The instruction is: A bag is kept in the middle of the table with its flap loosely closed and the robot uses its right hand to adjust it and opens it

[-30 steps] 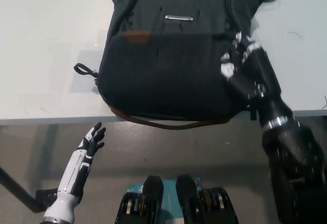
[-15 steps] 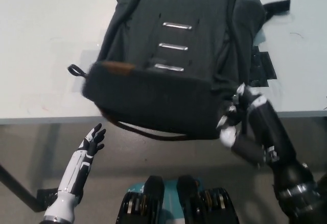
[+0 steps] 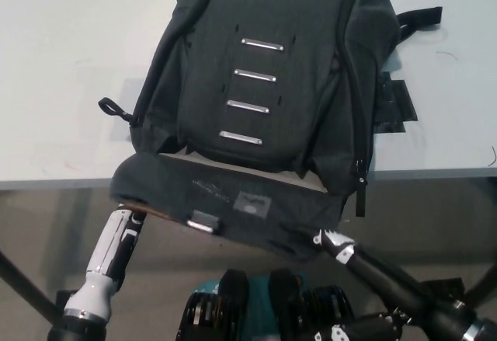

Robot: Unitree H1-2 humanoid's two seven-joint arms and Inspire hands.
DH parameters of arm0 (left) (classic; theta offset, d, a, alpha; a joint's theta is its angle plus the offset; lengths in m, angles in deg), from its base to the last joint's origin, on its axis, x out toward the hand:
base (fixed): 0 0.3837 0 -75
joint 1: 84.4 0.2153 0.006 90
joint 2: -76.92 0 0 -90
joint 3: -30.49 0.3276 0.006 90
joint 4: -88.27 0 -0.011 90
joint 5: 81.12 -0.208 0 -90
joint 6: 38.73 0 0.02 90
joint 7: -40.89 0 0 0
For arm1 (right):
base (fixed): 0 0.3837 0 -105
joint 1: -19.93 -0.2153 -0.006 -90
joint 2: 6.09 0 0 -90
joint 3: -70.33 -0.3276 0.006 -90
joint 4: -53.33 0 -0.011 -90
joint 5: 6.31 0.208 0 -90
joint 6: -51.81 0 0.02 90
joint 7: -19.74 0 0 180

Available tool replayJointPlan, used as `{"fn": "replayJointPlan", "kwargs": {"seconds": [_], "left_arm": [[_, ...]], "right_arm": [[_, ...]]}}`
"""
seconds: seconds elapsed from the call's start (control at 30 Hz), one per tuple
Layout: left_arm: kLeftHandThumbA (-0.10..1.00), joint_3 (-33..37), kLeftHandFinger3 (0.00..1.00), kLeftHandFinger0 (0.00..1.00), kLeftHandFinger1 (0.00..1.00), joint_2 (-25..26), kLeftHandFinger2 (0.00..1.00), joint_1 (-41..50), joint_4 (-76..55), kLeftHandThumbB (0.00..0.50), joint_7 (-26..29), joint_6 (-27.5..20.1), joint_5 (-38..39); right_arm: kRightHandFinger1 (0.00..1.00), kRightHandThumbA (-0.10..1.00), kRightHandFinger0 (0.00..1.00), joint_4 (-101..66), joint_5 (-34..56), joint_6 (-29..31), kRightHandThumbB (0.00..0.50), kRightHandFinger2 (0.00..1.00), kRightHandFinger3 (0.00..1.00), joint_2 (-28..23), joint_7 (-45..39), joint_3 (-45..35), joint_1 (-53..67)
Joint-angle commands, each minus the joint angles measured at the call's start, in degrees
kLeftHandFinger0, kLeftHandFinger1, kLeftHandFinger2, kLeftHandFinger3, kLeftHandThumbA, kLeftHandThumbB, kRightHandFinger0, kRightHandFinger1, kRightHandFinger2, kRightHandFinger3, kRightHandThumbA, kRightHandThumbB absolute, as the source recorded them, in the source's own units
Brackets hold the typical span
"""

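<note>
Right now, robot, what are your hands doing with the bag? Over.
Right hand under flap's right corner, grip hidden. Left hand mostly hidden behind flap. Bag on table, flap folded open over the near edge. Nothing blocking.

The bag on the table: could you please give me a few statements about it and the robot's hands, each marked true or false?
1. The flap of the bag is folded down over the table's near edge. True.
2. The right hand sits at the flap's lower right edge. True; whether it grips the fabric cannot be told.
3. The left hand lies flat on top of the bag. False: it is below the table edge, partly hidden under the flap's left corner.
4. Four metal bars show on the bag's front panel. True.
5. The bag stands upright on its base. False: it lies flat on the table.
</note>
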Motion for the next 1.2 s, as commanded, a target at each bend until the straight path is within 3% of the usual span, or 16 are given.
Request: {"fn": "replayJointPlan", "kwargs": {"seconds": [0.0,0.07,0.27,0.43,0.7,0.77,0.83,0.9,1.07,1.13,1.17], "left_arm": [[1.0,-0.29,1.0,1.0,1.0,1.11,1.0,-2.49,-1.13,0.014,-0.32,-0.08,-0.51],[1.0,-0.29,1.0,1.0,1.0,1.2,1.0,-2.69,-1.35,0.018,-0.35,0.39,-0.67],[1.0,-0.28,1.0,1.0,1.0,1.42,1.0,-3.87,-0.53,0.018,-0.64,-0.38,-0.66],[1.0,-1.28,1.0,1.0,1.0,1.65,1.0,-4.88,-0.65,0.025,-0.28,0.28,-0.33],[1.0,-3.65,1.0,1.0,1.0,1.75,1.0,-5.9,-1.23,0.0,-0.63,0.92,2.7],[1.0,-4.32,1.0,1.0,1.0,1.68,1.0,-5.7,-1.91,0.0,-0.59,1.9,3.52],[1.0,-5.07,1.0,1.0,1.0,1.8,1.0,-5.18,-3.13,0.0,-0.79,2.87,4.42],[1.0,-5.5,1.0,1.0,1.0,1.91,1.0,-4.42,-4.45,0.0,-1.31,3.56,4.94],[1.0,-5.85,1.0,1.0,1.0,1.51,1.0,-2.56,-5.7,0.002,-1.51,3.45,4.95],[1.0,-5.89,1.0,1.0,1.0,1.41,1.0,-2.42,-5.69,0.0,-1.55,3.42,5.28],[1.0,-5.89,1.0,1.0,1.0,1.39,1.0,-2.36,-5.89,0.0,-1.61,3.7,5.41]], "right_arm": [[1.0,0.95,1.0,3.79,-1.79,1.49,0.401,1.0,1.0,-0.47,-1.47,0.12,0.81],[1.0,1.0,1.0,6.84,-1.98,2.16,0.398,1.0,1.0,-0.55,-1.45,-0.1,1.09],[1.0,1.0,1.0,17.26,0.14,6.34,0.396,1.0,1.0,-0.42,-1.26,-2.08,0.59],[1.0,1.0,1.0,20.75,-1.1,5.65,0.393,1.0,1.0,-0.44,-0.99,-3.18,-0.12],[1.0,1.0,1.0,21.93,-8.21,3.94,0.344,1.0,1.0,-3.05,-0.01,-2.61,-0.66],[1.0,1.0,1.0,20.0,-9.75,1.83,0.375,1.0,1.0,-3.96,-0.03,-3.11,-0.04],[1.0,1.0,1.0,17.89,-10.5,0.37,0.365,1.0,1.0,-4.07,1.63,-5.17,1.26],[1.0,1.0,1.0,19.19,-5.43,5.84,0.325,1.0,1.0,-1.72,5.94,-10.71,3.43],[1.0,1.0,1.0,22.65,3.6,20.79,0.316,1.0,1.0,5.58,12.47,-22.77,6.0],[1.0,1.0,1.0,24.07,7.35,25.69,0.343,1.0,1.0,8.64,12.74,-26.09,5.82],[1.0,1.0,1.0,24.04,8.85,27.43,0.315,1.0,1.0,10.03,13.06,-27.32,5.93]]}}
